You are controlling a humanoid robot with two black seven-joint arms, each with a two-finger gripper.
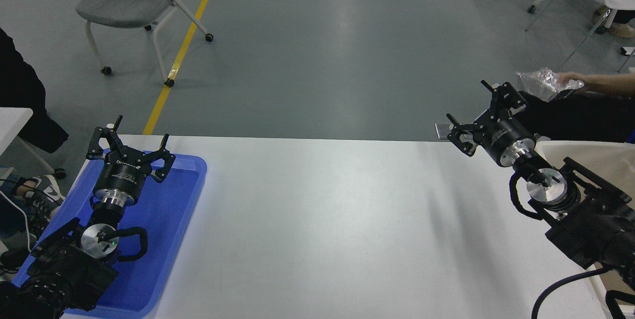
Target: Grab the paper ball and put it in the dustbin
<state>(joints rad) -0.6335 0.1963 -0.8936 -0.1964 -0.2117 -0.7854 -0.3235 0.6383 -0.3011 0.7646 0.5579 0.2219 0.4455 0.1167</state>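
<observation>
Dustbin point(590, 153) cream, right edge | left gripper point(130, 139) jaws wide | right gripper point(471, 110) jaws wide

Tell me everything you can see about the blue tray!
The blue tray is a shallow, shiny plastic tray with rounded corners and a low raised rim. It lies flat on the white table at its left end, its long side running away from the camera, its near left corner at the table's edge. Nothing can be seen lying in it, though the left arm covers much of it. The left gripper is open above its far end. Whether the arm touches the tray cannot be told.
</observation>
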